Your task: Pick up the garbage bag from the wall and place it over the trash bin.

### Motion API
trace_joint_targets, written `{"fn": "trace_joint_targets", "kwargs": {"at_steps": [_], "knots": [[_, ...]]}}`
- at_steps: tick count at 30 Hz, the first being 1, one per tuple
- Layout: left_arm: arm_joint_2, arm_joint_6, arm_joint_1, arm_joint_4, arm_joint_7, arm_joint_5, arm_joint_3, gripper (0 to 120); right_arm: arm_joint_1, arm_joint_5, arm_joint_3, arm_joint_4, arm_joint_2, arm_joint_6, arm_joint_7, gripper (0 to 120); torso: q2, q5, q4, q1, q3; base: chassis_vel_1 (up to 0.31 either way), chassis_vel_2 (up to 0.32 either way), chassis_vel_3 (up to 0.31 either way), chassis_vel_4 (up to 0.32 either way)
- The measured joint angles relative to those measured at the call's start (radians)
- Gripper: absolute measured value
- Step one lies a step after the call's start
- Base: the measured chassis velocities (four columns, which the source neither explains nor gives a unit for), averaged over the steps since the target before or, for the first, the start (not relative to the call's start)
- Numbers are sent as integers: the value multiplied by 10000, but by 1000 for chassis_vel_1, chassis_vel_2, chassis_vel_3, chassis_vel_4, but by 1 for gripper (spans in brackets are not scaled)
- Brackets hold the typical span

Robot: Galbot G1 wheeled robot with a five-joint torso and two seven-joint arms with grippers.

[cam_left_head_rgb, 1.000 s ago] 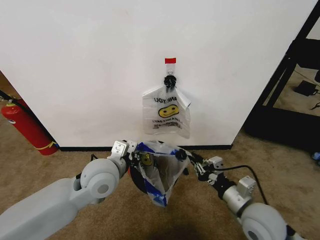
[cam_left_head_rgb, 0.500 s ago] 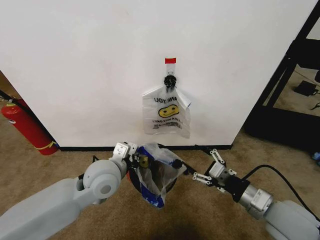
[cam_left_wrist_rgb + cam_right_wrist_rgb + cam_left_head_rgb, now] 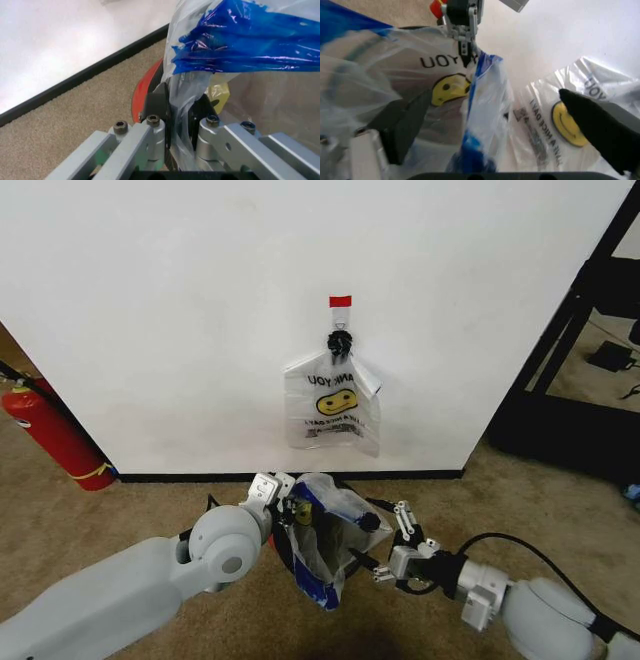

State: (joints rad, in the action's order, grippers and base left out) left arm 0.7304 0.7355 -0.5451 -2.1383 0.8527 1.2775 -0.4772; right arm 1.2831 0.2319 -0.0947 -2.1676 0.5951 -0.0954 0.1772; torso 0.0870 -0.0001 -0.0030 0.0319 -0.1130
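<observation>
The garbage bag (image 3: 322, 548), thin clear plastic with blue patches and a yellow smiley, hangs open just in front of the white wall (image 3: 150, 300). My left gripper (image 3: 287, 507) is shut on its upper left edge; the left wrist view shows the plastic (image 3: 240, 41) pinched between the jaws of the left gripper (image 3: 177, 110). My right gripper (image 3: 390, 545) stands open at the bag's right side, and in its wrist view the bag's edge (image 3: 480, 93) lies between the spread fingers of the right gripper (image 3: 500, 123). The trash bin (image 3: 144, 90), black mesh on a red base, sits under the bag, mostly hidden.
A second smiley bag (image 3: 333, 405) with a black knot and red tag hangs on the wall. A red fire extinguisher (image 3: 55, 435) leans at the far left. A black rack frame (image 3: 590, 330) stands at the right. Beige carpet (image 3: 130, 505) lies around the bin.
The right gripper let go of the bag's right edge, swung out to the right open, then came back beside the bag. The left gripper and bag shifted slightly right and down.
</observation>
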Motion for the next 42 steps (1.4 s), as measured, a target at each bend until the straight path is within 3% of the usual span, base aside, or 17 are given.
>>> {"fn": "trace_joint_targets", "kwargs": {"at_steps": [5, 11, 13, 19, 24, 26, 34, 42], "knots": [[45, 1, 0, -11, 20, -20, -57, 5, -992, 153, 948, 285, 145, 324, -7, 82, 0, -1, 0, 0, 0, 0, 0, 0, 0], [58, 0, -8, -12, 29, -46, -96, 5, -2141, 78, 2280, 598, 527, 1370, 54, 54, 0, 0, 1, 0, 0, 0, 0, 0, 0], [59, 0, -11, -9, 29, -46, -94, 5, -2155, 79, 2289, 605, 527, 1416, 71, 53, 0, 0, 1, 0, 0, 0, 0, 0, 0], [117, 0, -4, 25, 18, -70, -82, 5, -1935, -76, 2147, 627, 471, 1932, 39, 27, 0, 1, -2, 0, 0, 0, 0, 0, 0], [159, 0, 82, 46, 17, -75, -170, 5, -1906, -77, 2120, 636, 509, 1934, -23, 15, 0, 0, -2, 0, 0, 0, 0, 0, 0], [159, 0, 105, 33, 15, -75, -224, 5, -1908, -58, 2110, 669, 535, 1937, -49, 2, 0, 1, -2, 0, 0, 0, 0, 0, 0], [58, 0, 24, -76, 0, -116, -213, 5, -1928, -96, 2100, 701, 597, 2127, -277, 0, 0, 1, 0, 0, 0, 0, 0, 0, 0], [-107, 0, -92, -220, -203, -376, -127, 5, -1776, -1988, 1445, 631, 936, 1992, -1365, 0, 0, 1, 0, 0, 0, 0, 0, 0, 0]]}}
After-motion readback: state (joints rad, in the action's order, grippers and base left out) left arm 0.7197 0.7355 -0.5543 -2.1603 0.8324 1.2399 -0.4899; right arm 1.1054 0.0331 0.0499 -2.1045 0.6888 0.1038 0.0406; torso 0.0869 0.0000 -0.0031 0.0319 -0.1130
